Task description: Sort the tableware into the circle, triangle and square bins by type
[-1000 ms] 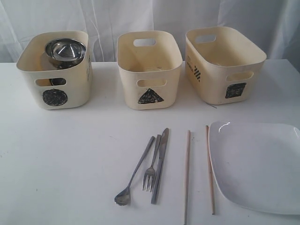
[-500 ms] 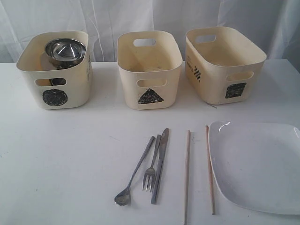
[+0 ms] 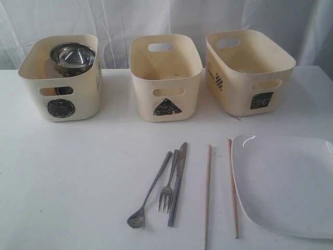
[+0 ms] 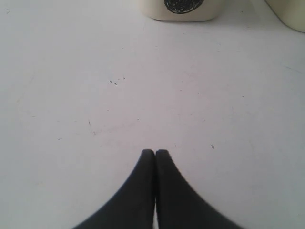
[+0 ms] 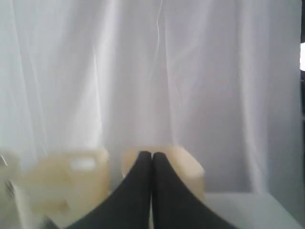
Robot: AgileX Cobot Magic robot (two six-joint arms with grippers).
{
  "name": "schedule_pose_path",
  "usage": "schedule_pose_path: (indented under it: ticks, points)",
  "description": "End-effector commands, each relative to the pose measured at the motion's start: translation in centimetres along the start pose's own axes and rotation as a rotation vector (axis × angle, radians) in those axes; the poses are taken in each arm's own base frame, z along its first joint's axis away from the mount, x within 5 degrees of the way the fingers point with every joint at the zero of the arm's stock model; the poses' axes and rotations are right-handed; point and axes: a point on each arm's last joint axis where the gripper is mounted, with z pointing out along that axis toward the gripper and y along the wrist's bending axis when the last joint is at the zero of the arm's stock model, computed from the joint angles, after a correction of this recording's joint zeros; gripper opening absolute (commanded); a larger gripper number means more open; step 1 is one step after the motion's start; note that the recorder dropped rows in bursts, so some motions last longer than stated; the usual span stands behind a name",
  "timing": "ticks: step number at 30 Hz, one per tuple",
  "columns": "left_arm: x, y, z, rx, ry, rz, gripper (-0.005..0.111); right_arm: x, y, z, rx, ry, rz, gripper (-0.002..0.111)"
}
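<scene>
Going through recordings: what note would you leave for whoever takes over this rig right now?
Left gripper: shut, holding nothing, well above bare table in front of the circle bin.
Right gripper: shut, holding nothing, raised and facing the curtain.
Done: steel bowls are stacked in the circle bin. What lies under them cannot be told.
No ware shows in the triangle bin or the square bin.
On the table: spoon, fork and knife side by side, the chopsticks to their right, then the plate.
Left: bin those six.
</scene>
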Motion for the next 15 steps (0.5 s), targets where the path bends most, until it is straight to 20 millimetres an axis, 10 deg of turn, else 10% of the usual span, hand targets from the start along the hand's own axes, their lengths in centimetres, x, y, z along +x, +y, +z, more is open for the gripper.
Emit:
schedule_pose_path:
  ticks: [1,12,15]
  points:
    - [0.3,-0.1,0.0,0.016,0.027,0.001,0.000,-3.0,0.5,-0.6,-0.130,-0.323,0.424,0.000]
    - [0.3,-0.1,0.0,0.015,0.025,0.001,0.000,-3.5,-3.1,-1.2,0.092,-0.536,1.190,0.000]
    - [0.3,-0.1,0.0,0.015,0.025,0.001,0.000,-5.7,-2.7,0.3,0.089,-0.521,1.164,0.000]
